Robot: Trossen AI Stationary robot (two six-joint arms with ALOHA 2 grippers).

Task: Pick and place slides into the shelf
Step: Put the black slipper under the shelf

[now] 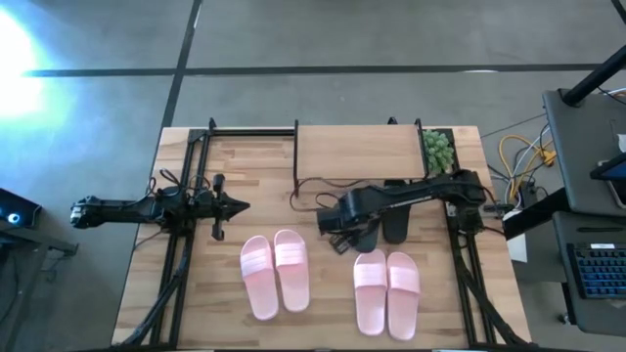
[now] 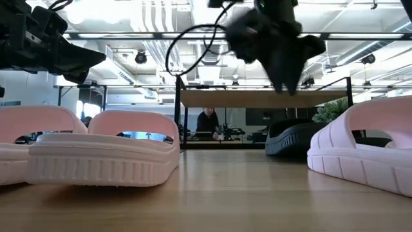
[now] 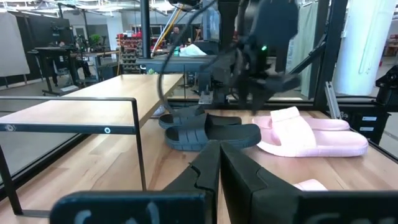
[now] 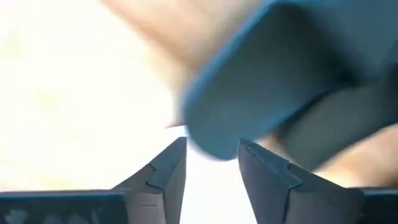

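The right gripper (image 4: 211,163) has its fingers apart, tips just beside the rounded end of a black slide (image 4: 280,74).

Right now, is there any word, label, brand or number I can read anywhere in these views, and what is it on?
None can be read.
Pink slides: no brand or lettering shows.
Black slides: no marking shows.
Shelf: bare wood top, no label.
Keyboard off the table: key legends too small to read.
Room behind, low view: any signs too blurred to read.
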